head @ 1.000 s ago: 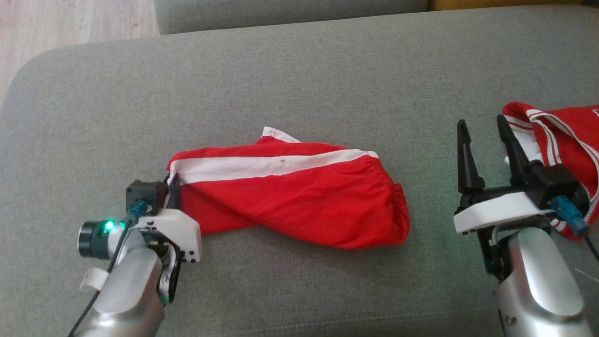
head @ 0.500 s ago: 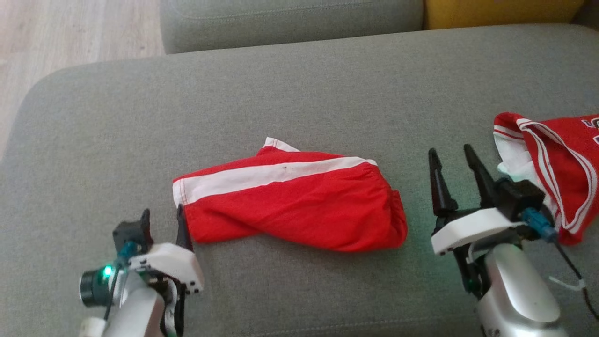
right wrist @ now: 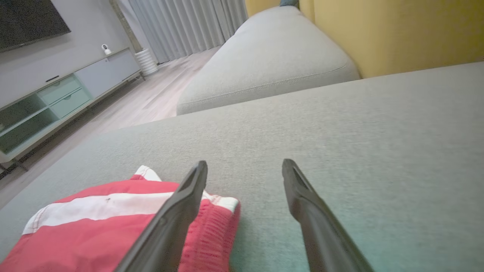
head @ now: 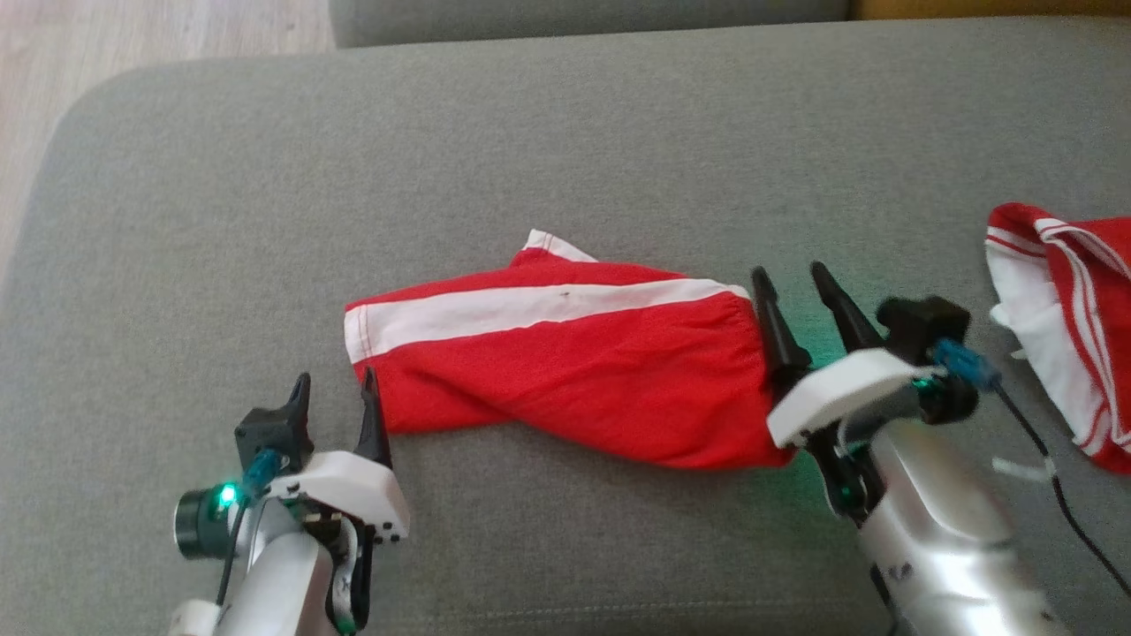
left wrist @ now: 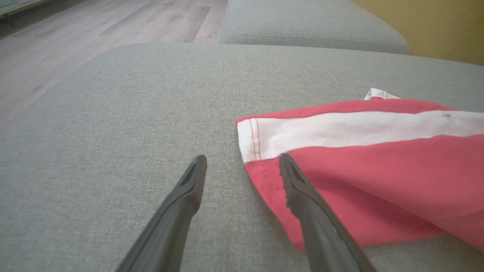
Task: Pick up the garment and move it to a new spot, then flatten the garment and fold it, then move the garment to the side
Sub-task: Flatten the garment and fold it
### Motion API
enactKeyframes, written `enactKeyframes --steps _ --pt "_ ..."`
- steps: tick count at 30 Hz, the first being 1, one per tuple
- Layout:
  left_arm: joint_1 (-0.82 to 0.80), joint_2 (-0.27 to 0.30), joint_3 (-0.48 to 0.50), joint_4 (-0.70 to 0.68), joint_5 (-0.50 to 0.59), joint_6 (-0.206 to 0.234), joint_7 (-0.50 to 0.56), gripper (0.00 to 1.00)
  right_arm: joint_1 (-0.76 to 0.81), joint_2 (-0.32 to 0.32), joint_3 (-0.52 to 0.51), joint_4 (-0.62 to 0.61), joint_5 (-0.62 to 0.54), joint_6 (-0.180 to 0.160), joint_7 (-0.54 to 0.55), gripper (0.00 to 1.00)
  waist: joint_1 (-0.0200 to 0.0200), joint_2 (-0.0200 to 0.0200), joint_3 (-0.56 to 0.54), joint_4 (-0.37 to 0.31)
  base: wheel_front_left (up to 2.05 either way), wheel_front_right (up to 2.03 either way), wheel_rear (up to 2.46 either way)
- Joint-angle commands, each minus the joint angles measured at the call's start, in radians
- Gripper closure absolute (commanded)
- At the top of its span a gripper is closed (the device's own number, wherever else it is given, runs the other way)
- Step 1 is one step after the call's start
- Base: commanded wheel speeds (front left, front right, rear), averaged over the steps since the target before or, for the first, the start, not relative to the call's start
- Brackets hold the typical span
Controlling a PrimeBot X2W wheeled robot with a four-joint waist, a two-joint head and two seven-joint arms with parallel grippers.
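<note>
Lying on a grey sofa cushion (head: 565,132), red shorts (head: 565,371); wood floor (head: 132,35) beyond.

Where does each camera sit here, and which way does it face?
Head view: on the head, looking down on the sofa cushion and red shorts; left pincer and right pincer show.
Left wrist view: low, along the left pincer at the shorts' hem end.
Right wrist view: low, along the right pincer past the waistband end, across the cushion.
All share the shorts.
</note>
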Motion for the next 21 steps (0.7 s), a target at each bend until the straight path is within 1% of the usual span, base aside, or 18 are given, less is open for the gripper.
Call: enactKeyframes --steps 1,2,5,9,11,16,21 --pt "-0.048 0.006 0.039 -0.031 0.013 -0.007 -0.005 0.00 -0.039 0.011 0.043 -0.003 0.055 0.007 0.025 0.00 0.0000 0.0000 0.015 0.013 0.00 0.00 0.00" --pt "-0.048 0.006 0.039 -0.031 0.013 -0.007 -0.005 0.00 -0.039 0.011 0.043 -0.003 0.055 0.007 0.025 0.00 0.0000 0.0000 0.015 0.013 0.00 0.00 0.00" --pt "-0.053 0.000 0.045 -0.030 0.022 -0.014 -0.005 0.00 -0.069 0.011 0.079 0.030 0.159 0.007 0.083 0.00 0.0000 0.0000 0.024 0.022 0.00 0.00 0.00" --pt "-0.060 -0.005 0.051 -0.031 0.031 -0.022 -0.005 0.00 -0.100 0.011 0.104 0.063 0.244 0.007 0.127 0.00 0.0000 0.0000 0.035 0.029 0.00 0.00 0.00" --pt "-0.063 -0.007 0.052 -0.025 0.028 -0.032 -0.005 0.00 -0.105 0.011 0.120 0.070 0.280 0.007 0.146 0.00 0.0000 0.0000 0.038 0.032 0.00 0.00 0.00" --pt "-0.066 -0.009 0.059 -0.021 0.030 -0.040 -0.005 0.00 -0.101 0.000 0.180 0.048 0.375 0.007 0.190 0.00 0.0000 0.0000 0.039 0.033 0.00 0.00 0.00" --pt "-0.062 -0.010 0.052 -0.023 0.016 -0.043 -0.005 0.00 -0.078 -0.034 0.226 0.019 0.459 0.007 0.199 0.00 0.0000 0.0000 0.032 0.035 0.00 0.00 0.00"
